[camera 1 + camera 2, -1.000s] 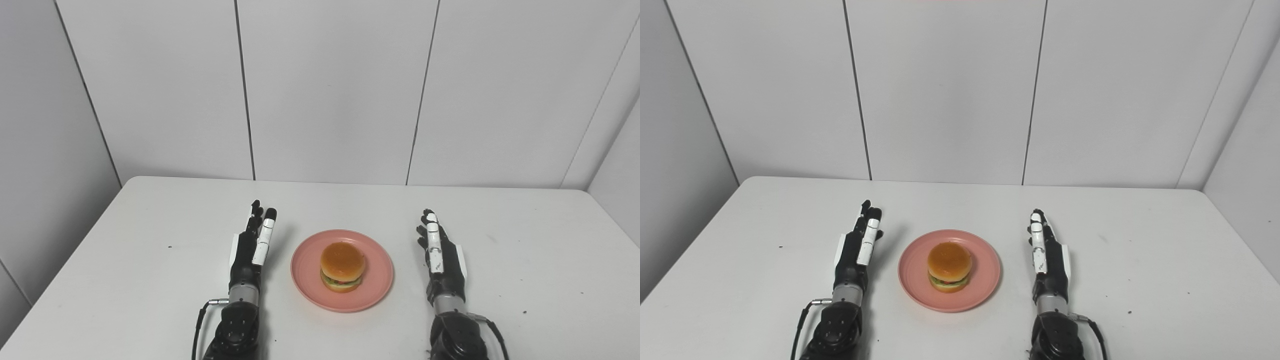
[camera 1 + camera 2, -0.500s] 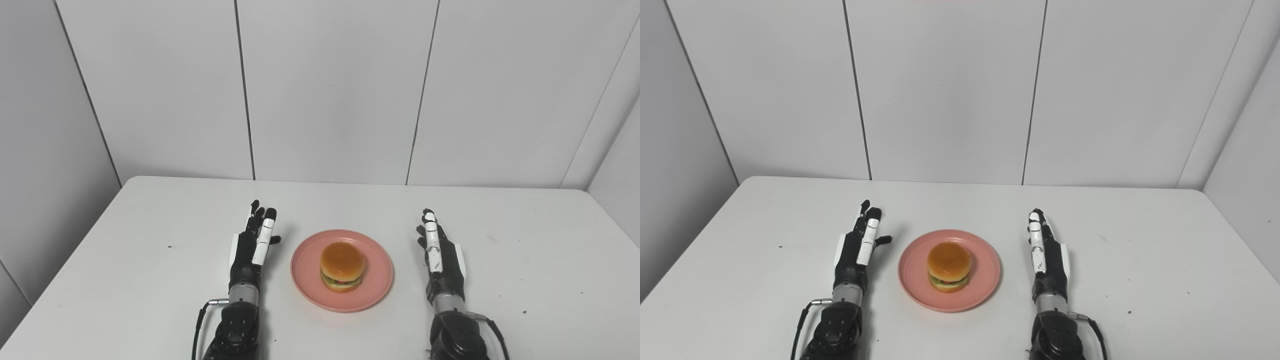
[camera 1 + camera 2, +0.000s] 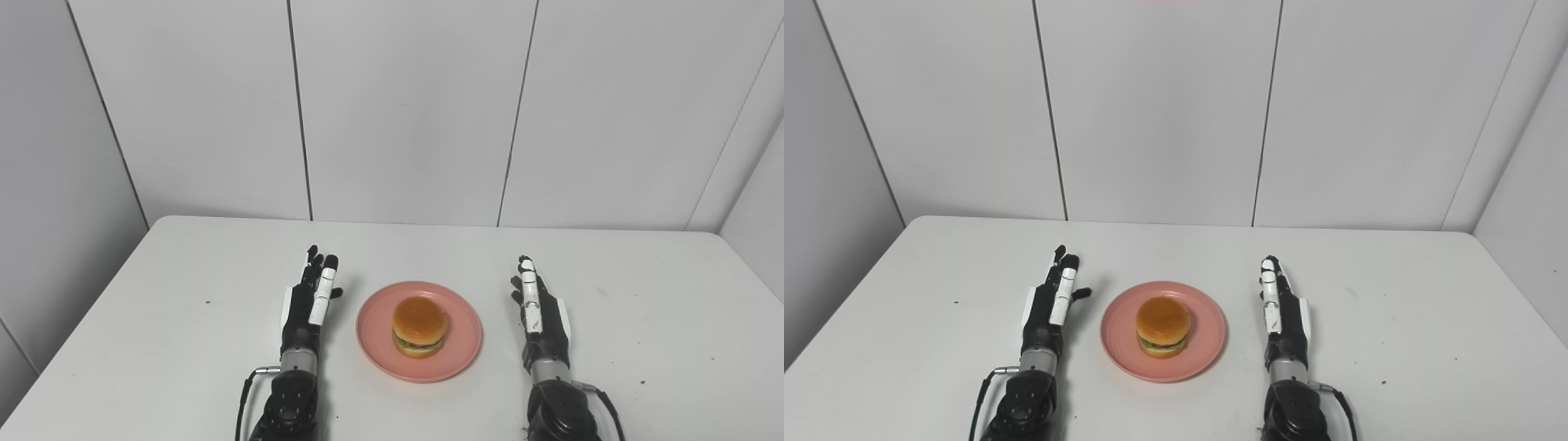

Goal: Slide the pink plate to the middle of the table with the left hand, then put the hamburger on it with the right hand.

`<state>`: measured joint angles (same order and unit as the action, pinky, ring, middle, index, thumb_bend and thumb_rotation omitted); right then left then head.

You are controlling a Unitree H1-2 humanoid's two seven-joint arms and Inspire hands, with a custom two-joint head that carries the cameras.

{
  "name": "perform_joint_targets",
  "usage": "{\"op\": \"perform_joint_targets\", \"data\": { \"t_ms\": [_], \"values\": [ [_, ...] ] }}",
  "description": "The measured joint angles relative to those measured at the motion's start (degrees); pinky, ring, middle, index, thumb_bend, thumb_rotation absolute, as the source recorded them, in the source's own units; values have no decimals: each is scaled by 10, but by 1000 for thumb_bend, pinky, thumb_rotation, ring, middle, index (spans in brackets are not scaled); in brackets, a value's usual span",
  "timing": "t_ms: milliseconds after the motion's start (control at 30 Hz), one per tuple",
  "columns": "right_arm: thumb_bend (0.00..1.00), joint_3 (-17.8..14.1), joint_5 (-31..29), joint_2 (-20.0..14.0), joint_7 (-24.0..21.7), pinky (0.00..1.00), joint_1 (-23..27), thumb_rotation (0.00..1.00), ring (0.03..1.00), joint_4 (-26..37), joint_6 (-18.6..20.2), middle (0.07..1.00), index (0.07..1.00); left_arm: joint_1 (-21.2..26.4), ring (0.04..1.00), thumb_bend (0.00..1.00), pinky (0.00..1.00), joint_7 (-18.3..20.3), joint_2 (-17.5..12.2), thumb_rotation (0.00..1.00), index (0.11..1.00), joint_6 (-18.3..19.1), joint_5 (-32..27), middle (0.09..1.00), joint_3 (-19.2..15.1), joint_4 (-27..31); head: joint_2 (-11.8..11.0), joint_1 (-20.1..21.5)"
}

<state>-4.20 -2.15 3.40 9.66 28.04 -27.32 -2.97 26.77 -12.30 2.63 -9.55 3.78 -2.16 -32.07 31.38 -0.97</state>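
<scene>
A pink plate lies in the middle of the white table, near its front. A hamburger with a golden bun sits on the plate. My left hand rests on the table just left of the plate, open and empty, fingers stretched forward, but a lower one bent toward the plate. My right hand rests to the right of the plate, open and empty, fingers stretched forward. Neither hand touches the plate. The same scene shows in the right eye view, with the plate between the hands.
Grey panelled walls stand behind the table's far edge and at both sides. A few small dark specks lie on the tabletop at the left and right.
A lower finger of my left hand has bent a little toward the plate. The plate, hamburger and right hand have stayed put.
</scene>
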Motion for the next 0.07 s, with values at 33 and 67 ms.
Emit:
{"op": "perform_joint_targets", "data": {
  "t_ms": [33,67],
  "values": [
    [775,0,0,0,0,942,0,992,925,0,0,948,911,0,990,810,711,0,0,944,967,0,0,984,0,0,0,1],
    [776,0,0,0,0,947,0,994,925,0,0,948,912,0,982,814,637,0,0,942,963,0,0,982,0,0,0,1]
  ]
}}
